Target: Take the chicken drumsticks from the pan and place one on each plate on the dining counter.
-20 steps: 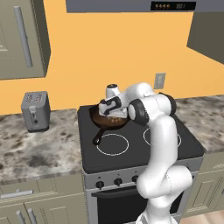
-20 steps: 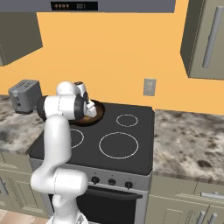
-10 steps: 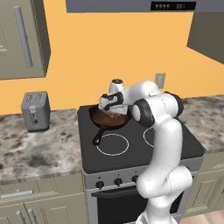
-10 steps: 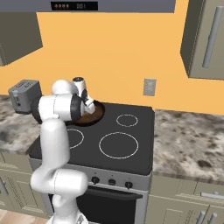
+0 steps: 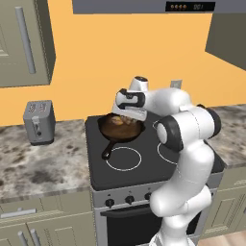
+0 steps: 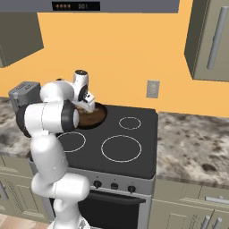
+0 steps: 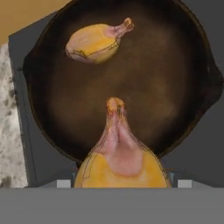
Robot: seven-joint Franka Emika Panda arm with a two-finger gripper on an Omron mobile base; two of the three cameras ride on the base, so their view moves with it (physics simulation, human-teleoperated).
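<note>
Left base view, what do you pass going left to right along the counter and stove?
Toaster → pan on the black stovetop → the robot's white arm → marble counter at the right edge.

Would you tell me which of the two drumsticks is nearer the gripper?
The drumstick at the bottom of the hand view, large and close to the camera; the other drumstick lies across the pan.

The near drumstick (image 7: 120,162) is between the pincer (image 7: 120,183) tips (their stance unreadable), bottom edge cropping it.
</note>
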